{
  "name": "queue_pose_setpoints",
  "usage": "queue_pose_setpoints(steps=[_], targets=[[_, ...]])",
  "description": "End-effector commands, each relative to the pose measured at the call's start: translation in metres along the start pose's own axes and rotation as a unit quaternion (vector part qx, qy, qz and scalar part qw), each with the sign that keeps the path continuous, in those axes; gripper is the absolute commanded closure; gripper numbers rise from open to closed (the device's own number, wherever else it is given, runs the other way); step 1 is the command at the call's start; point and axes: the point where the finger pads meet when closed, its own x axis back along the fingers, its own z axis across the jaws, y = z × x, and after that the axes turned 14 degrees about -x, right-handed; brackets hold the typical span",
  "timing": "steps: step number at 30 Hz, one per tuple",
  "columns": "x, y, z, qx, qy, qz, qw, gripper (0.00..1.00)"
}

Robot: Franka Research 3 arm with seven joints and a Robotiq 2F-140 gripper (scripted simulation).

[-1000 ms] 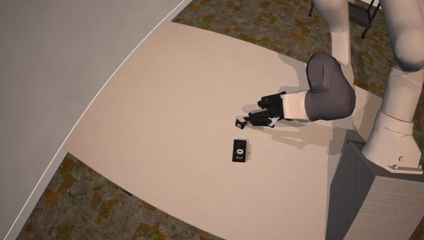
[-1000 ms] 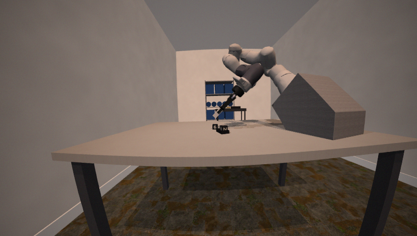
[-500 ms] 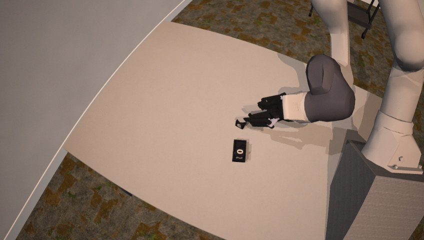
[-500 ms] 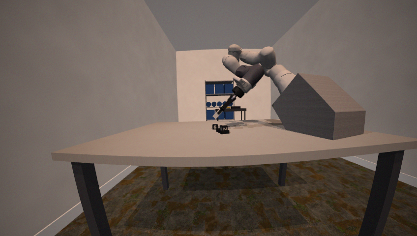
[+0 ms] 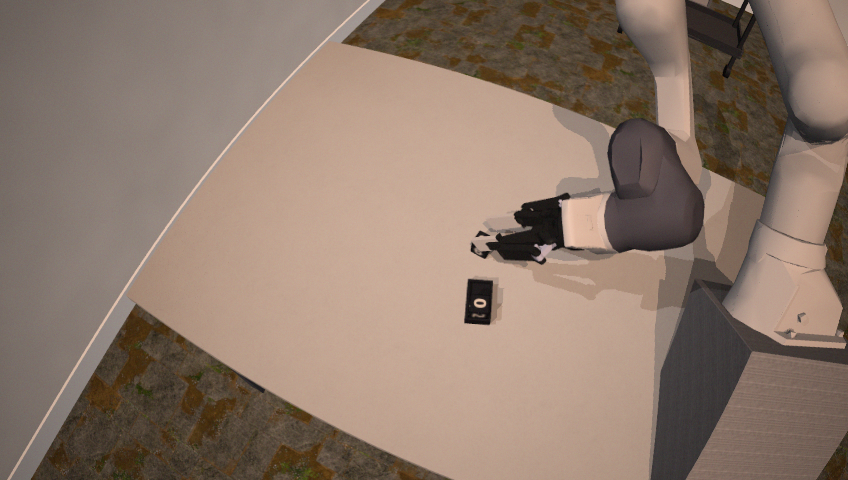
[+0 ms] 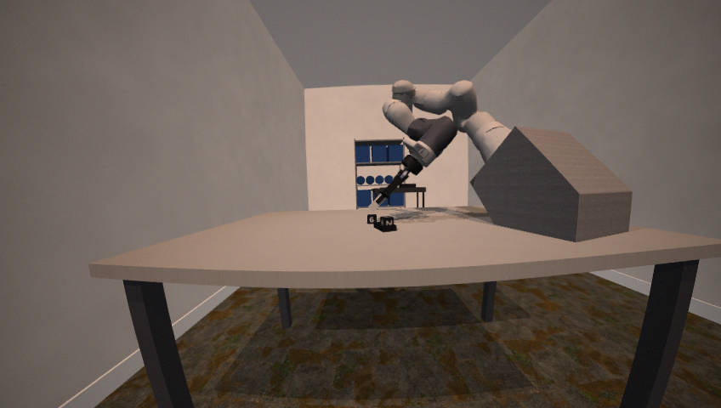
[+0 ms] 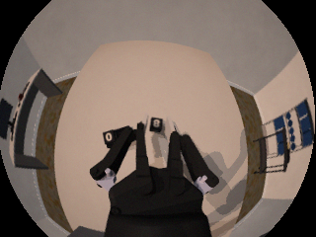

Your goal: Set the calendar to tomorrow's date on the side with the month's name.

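The black calendar tray [image 5: 479, 293] lies flat on the table. It holds one black cube [image 5: 479, 304] with a white 0 on top, and its other slot is empty. The second cube [image 5: 475, 248] stands on the table outside the tray and shows a 6 towards the exterior camera [image 6: 371, 218]. My gripper [image 5: 491, 243] [image 6: 377, 203] leans in low from the robot's side, its fingertips reaching over this cube and a little above it. In the wrist view the cube [image 7: 156, 124] sits between the tips of the parted fingers, and the tray is to the left. The fingers are partly open and hold nothing.
The robot's grey pedestal [image 5: 737, 386] stands at the table's right corner. The table edge curves along the left and front. A blue shelf [image 6: 379, 172] and a small bench stand by the far wall, off the table.
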Motion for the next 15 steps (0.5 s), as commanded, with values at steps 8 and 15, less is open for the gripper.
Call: queue_pose_setpoints(steps=[8,15], targets=[[-0.014,0.009,0.003,-0.004,0.0,0.005,1.0,0.71],[-0.023,0.017,0.005,-0.004,0.0,0.005,1.0,0.71]])
